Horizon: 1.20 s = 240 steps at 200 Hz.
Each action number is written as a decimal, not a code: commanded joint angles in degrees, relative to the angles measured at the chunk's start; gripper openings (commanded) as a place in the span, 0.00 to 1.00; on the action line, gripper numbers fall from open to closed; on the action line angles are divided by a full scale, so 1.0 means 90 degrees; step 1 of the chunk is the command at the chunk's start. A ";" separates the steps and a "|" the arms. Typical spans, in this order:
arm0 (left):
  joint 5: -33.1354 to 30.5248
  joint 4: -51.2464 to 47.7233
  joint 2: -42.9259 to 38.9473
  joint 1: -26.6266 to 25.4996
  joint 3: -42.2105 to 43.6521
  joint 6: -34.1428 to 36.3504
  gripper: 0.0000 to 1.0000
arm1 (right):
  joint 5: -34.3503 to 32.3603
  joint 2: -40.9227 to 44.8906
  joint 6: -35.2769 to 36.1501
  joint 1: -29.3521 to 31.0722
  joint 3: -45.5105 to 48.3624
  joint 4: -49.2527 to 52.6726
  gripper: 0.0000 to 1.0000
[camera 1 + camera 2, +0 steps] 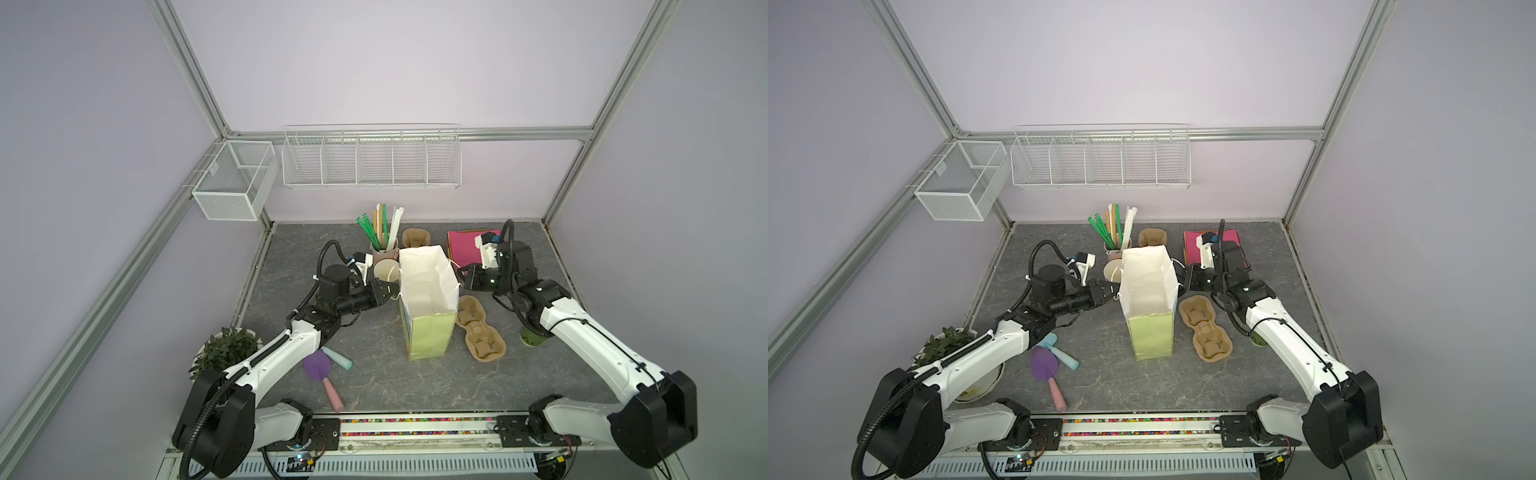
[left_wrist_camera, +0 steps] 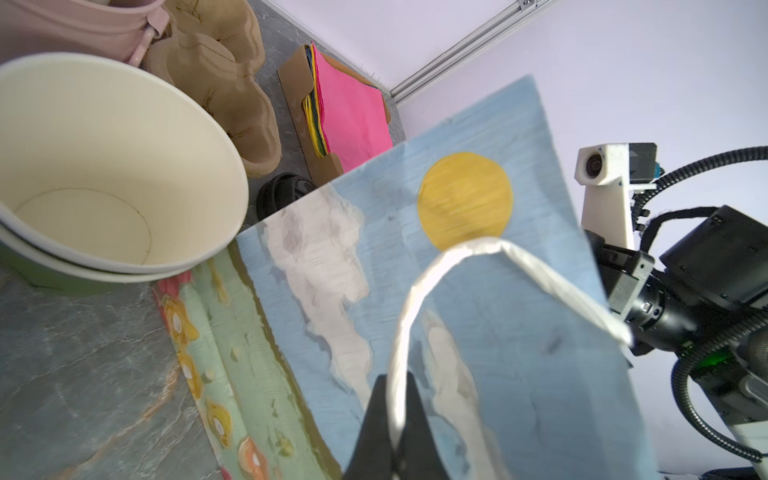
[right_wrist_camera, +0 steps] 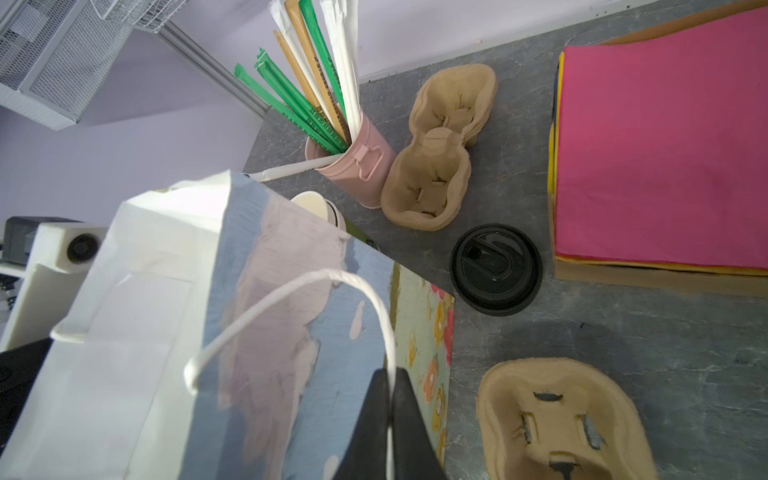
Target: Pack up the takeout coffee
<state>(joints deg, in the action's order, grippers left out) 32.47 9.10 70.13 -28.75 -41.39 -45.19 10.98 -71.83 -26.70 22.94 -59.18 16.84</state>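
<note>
Nearest the arm bases, the tabletop (image 1: 395,386) carries a purple trowel (image 1: 316,365) on the left. Further in, on the right, the takeout coffee (image 1: 533,337) stands on the tabletop beneath the right forearm, just right of a two-cup pulp carrier (image 1: 480,332). Only a sliver of its green wall shows, and its lid is hidden. At the centre stands the paper bag (image 1: 428,336), upright with its mouth spread wide. The left fingers (image 2: 374,415) are clamped on the left handle (image 2: 409,307) and the right fingers (image 3: 370,415) on the right handle (image 3: 324,274), so the mouth is held open. Beyond the bag sit a stack of lidless cups (image 1: 386,270), a loose black lid (image 3: 496,270), a pink tin of straws (image 1: 384,249) and pink napkins (image 1: 463,243). The coffee is probably light, with thin paper walls that would dent under a hard squeeze and a press-fit lid that could pop. If filled, it must stay upright. A side-on hold around the upper body, just under the rim where it is stiffest, looks safest. One set of fingers would have to let a handle go first.
</note>
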 commanded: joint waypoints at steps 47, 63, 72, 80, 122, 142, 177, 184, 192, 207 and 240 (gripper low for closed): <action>-0.0204 -0.0593 -0.0389 0.0050 -0.0248 0.0256 0.00 | -0.0219 0.0219 0.0154 -0.0131 -0.0307 0.0407 0.07; -0.0248 -0.0666 -0.0445 0.0050 -0.0231 0.0312 0.00 | -0.0303 0.0336 0.0201 -0.0147 -0.0358 0.0508 0.07; -0.0275 -0.0747 -0.0502 0.0050 -0.0242 0.0366 0.00 | -0.0388 0.0402 0.0254 -0.0157 -0.0382 0.0571 0.07; -0.0318 -0.0864 -0.0574 0.0059 -0.0248 0.0408 0.00 | -0.0526 0.0454 0.0286 -0.0166 -0.0411 0.0667 0.07; -0.0366 -0.1156 -0.0865 0.0108 -0.0248 0.0451 0.00 | -0.0616 0.0599 0.0272 -0.0284 -0.0432 0.0792 0.07; -0.0383 -0.1317 -0.0982 0.0155 -0.0285 0.0492 0.00 | -0.0597 0.0637 0.0243 -0.0314 -0.0463 0.0804 0.07; -0.0371 -0.1339 -0.1034 0.0185 -0.0252 0.0461 0.00 | -0.0381 0.0599 0.0261 -0.0323 -0.0586 0.0881 0.07; -0.0335 -0.1282 -0.1017 0.0187 -0.0244 0.0423 0.00 | -0.0278 0.0580 0.0260 -0.0326 -0.0623 0.0899 0.07; -0.0271 -0.1234 -0.0994 0.0187 -0.0228 0.0365 0.00 | -0.0175 0.0578 0.0280 -0.0322 -0.0667 0.0921 0.07; -0.0122 -0.1143 -0.0943 0.0187 -0.0277 0.0282 0.00 | -0.0022 0.0594 0.0278 -0.0323 -0.0733 0.0922 0.10; 0.0141 -0.1198 -0.1008 0.0187 -0.0536 0.0202 0.17 | 0.0155 0.0647 0.0327 -0.0323 -0.1022 0.1112 0.16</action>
<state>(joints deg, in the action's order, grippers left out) 31.24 -2.04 61.52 -27.38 -42.68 -42.65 10.22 -66.92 -24.82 20.29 -65.80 25.43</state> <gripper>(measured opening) 0.117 0.142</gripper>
